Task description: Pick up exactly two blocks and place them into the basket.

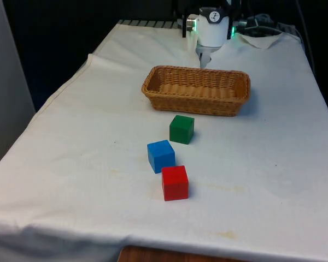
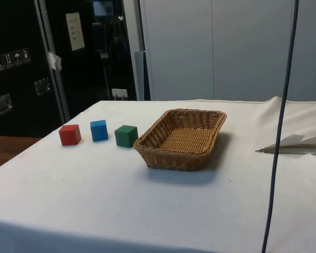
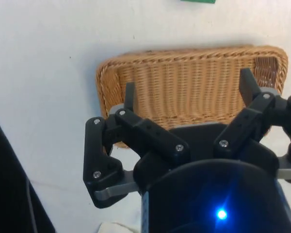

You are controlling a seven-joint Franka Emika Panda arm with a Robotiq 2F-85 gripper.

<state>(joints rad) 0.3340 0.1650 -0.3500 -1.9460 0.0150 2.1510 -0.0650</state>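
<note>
An empty wicker basket [image 1: 197,103] stands on the white cloth at mid-table. In front of it three blocks lie in a slanted row: green [image 1: 181,129] closest to the basket, then blue [image 1: 160,156], then red [image 1: 175,183]. The side view has the same row, red [image 2: 70,134], blue [image 2: 99,130], green [image 2: 126,135], beside the basket [image 2: 168,157]. My gripper [image 1: 204,59] hangs above the table just behind the basket's far rim. In the wrist view the gripper [image 3: 188,85] is open and holds nothing, with the basket [image 3: 184,53] below it and a sliver of the green block [image 3: 198,1] beyond.
A rumpled fold of cloth [image 1: 262,39] lies at the back, on the front view's right. A dark cable [image 2: 279,132] hangs down in the side view. The cloth drops off along the table's edges, and a wooden edge [image 1: 153,254] shows at the front.
</note>
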